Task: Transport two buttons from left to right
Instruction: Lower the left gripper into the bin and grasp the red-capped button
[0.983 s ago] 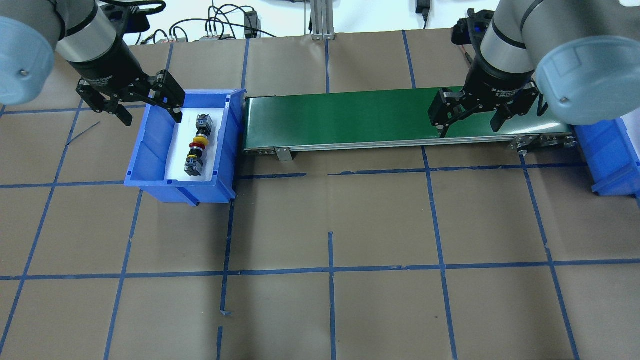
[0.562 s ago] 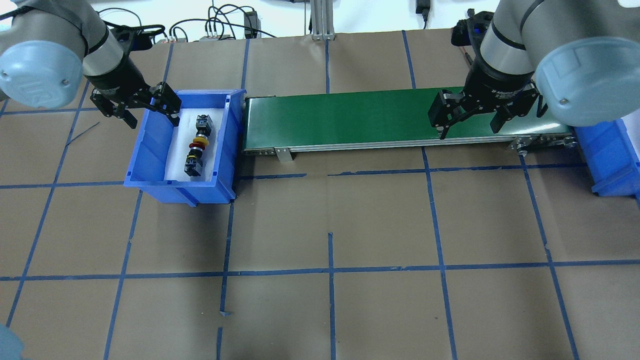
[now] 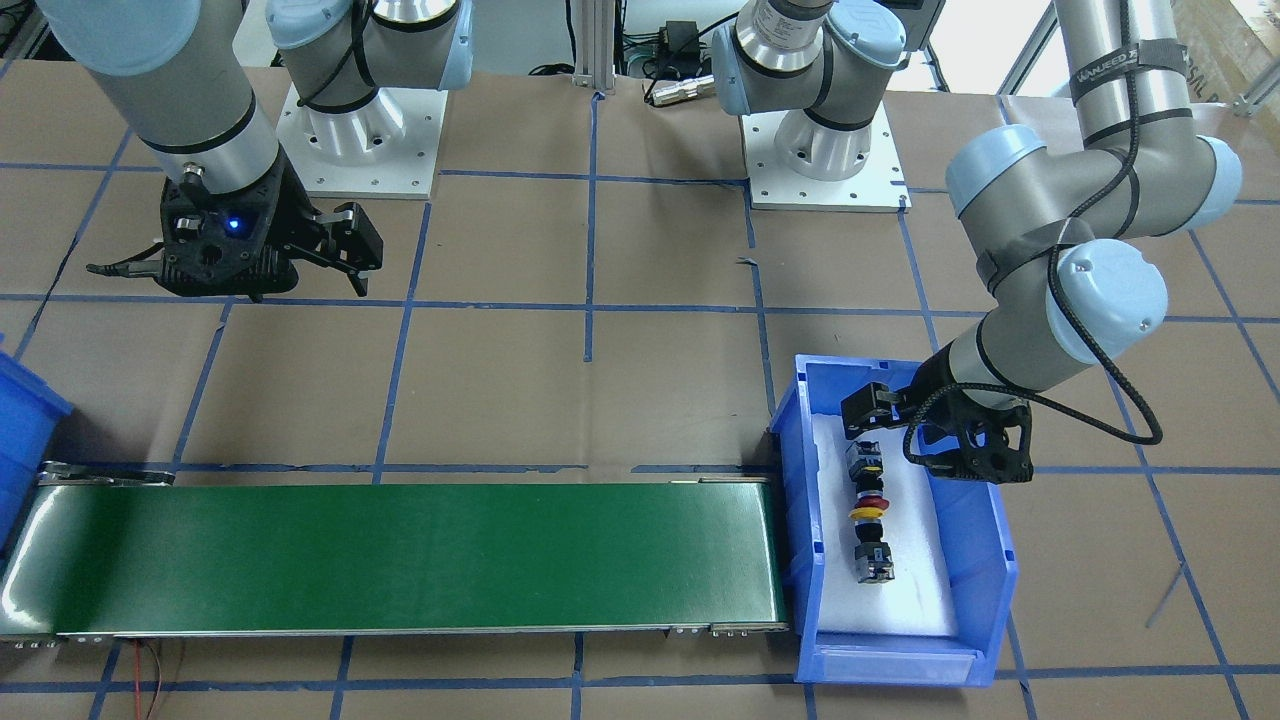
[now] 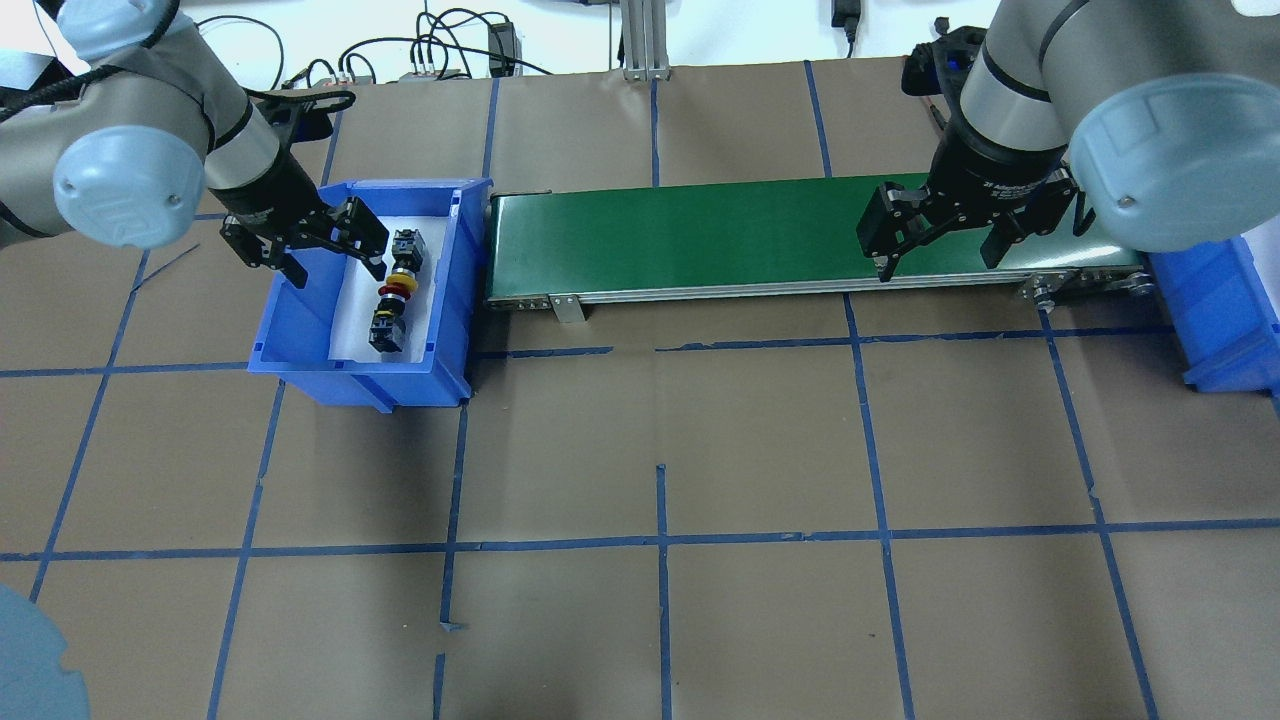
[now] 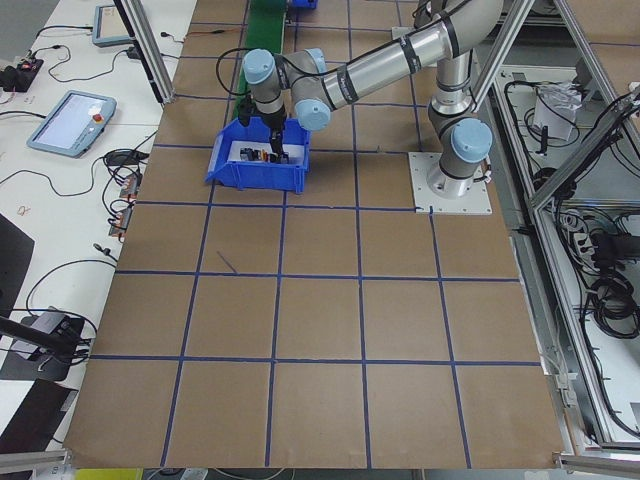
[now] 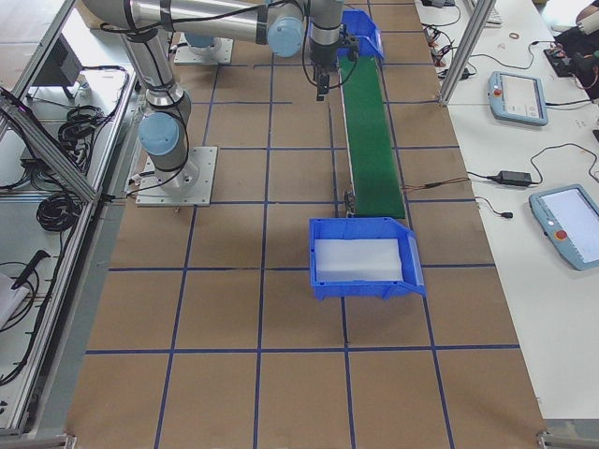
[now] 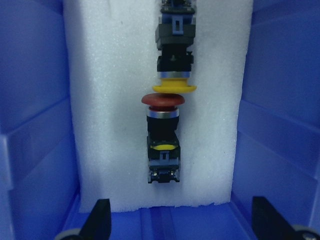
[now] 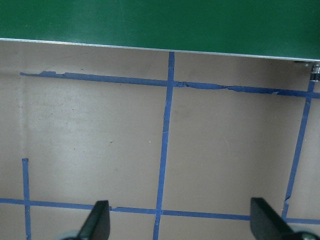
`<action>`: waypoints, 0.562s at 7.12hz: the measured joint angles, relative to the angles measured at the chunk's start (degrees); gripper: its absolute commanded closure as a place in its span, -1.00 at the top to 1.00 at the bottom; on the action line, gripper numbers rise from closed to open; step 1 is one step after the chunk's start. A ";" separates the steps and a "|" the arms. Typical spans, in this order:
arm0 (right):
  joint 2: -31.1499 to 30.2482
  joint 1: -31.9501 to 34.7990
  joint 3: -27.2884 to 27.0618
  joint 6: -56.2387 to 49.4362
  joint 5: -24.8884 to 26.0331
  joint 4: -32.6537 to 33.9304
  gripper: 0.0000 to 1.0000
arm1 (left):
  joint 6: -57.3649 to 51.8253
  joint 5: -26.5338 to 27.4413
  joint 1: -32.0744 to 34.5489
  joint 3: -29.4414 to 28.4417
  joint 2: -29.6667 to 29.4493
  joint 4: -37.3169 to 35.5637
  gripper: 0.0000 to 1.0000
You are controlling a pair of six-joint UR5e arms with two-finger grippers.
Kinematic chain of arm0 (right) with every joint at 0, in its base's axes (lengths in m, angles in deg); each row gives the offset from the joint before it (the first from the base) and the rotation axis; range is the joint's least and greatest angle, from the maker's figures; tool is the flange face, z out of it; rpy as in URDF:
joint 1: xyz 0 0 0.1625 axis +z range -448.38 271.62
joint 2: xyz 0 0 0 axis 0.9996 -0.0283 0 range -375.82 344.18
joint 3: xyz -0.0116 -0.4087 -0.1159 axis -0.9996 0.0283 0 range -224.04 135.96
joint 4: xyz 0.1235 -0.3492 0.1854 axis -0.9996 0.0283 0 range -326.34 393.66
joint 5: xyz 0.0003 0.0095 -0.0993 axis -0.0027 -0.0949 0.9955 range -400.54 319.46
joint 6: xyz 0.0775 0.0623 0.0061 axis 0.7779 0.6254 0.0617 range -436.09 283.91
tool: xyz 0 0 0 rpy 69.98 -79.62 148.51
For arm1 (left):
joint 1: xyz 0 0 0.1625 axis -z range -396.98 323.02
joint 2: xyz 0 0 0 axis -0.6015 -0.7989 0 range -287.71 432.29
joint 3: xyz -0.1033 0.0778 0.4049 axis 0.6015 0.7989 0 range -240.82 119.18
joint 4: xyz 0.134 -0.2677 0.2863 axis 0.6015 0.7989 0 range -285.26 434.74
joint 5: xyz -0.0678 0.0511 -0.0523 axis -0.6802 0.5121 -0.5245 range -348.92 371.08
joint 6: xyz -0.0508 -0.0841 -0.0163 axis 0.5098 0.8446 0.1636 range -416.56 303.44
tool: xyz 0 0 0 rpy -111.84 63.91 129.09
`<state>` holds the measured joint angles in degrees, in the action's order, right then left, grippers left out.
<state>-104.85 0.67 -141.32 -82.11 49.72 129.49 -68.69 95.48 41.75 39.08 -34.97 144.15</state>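
Observation:
Two buttons lie cap to cap on white foam in the left blue bin (image 4: 300, 340). The red button (image 4: 387, 318) (image 7: 163, 135) (image 3: 864, 465) lies nearer the robot; the yellow button (image 4: 406, 250) (image 7: 174, 60) (image 3: 871, 550) lies beyond it. My left gripper (image 4: 335, 258) (image 7: 182, 225) (image 3: 920, 438) hangs open over the bin's robot-side end, just short of the red button, holding nothing. My right gripper (image 4: 937, 250) (image 8: 182, 225) (image 3: 300, 268) stands open and empty above the table on the near side of the green conveyor belt (image 4: 700, 235), towards its right end.
The belt (image 3: 400, 555) runs from the left bin (image 3: 985, 560) to a second blue bin (image 4: 1215, 300) (image 6: 360, 281) at its right end, lined with white foam. Brown table paper with blue tape lines lies around them. Cables lie along the far edge.
My left gripper has moved down above the bin's inside beside the buttons. The right arm has not moved.

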 measured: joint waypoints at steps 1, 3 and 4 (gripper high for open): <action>0.00 -0.13 -0.13 -0.18 0.00 0.06 1.00 | 0.12 -0.05 -0.03 0.82 -0.99 -2.51 0.97; -0.01 -0.13 -0.18 -0.26 0.00 0.13 1.00 | 0.40 -0.39 -0.01 1.37 -2.94 -4.42 0.91; -0.01 -0.12 -0.19 -0.25 0.00 0.16 1.00 | 0.45 -0.68 0.01 1.44 -4.35 -5.33 0.70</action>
<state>-104.85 0.55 -141.51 -82.36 49.72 129.65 -68.24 94.80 41.76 40.52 -39.32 138.82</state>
